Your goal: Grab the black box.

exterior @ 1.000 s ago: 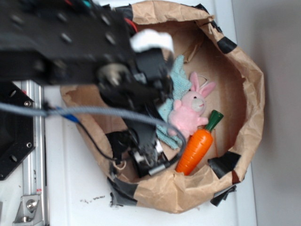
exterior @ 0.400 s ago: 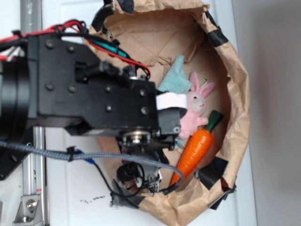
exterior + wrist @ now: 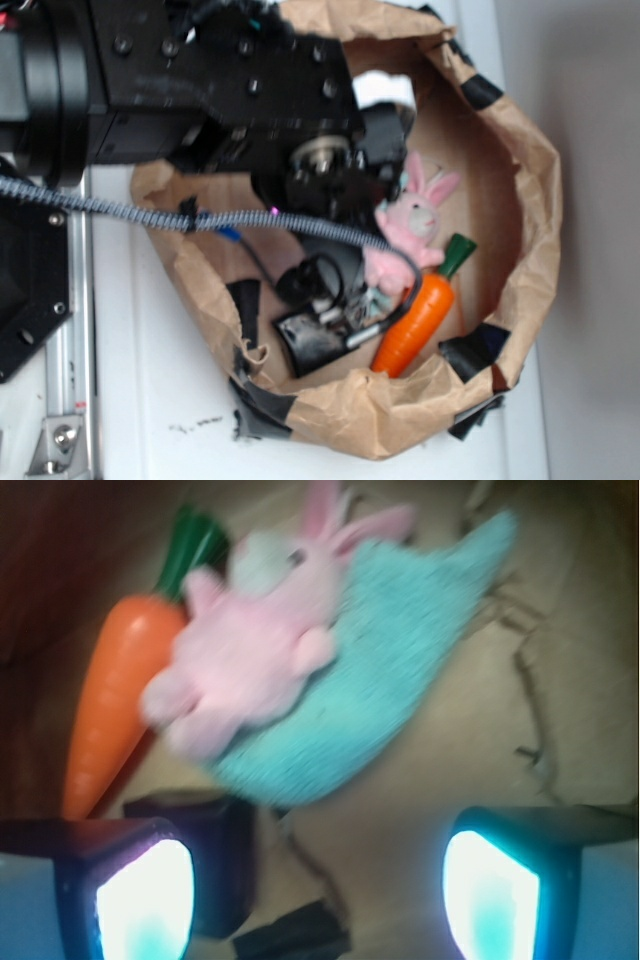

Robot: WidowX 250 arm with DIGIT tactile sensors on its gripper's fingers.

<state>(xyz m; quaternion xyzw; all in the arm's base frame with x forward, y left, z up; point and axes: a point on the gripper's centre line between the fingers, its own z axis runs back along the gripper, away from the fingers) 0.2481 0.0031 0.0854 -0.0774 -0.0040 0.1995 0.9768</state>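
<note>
1. Two glowing pads frame my wrist view: the hand (image 3: 315, 880) is spread wide, holding nothing, with bare brown paper between the pads.
2. Just inside my left pad sits the black box (image 3: 205, 855), low in the wrist view and partly hidden by that pad. From outside I see the black box on the floor of the paper bag (image 3: 540, 200), near its front wall, left of the carrot (image 3: 415, 322).
3. It looks small, stiff and glossy, so I judge it light but slippery. I'd close on two opposite flat sides below the raised rim, not the rounded corners.
4. Beyond it, the pink bunny (image 3: 250, 645) lies on a teal cloth (image 3: 385, 670), touching the carrot. The cloth lies right up against the box, I think.
5. Outside the bag, white table (image 3: 150, 400).
</note>
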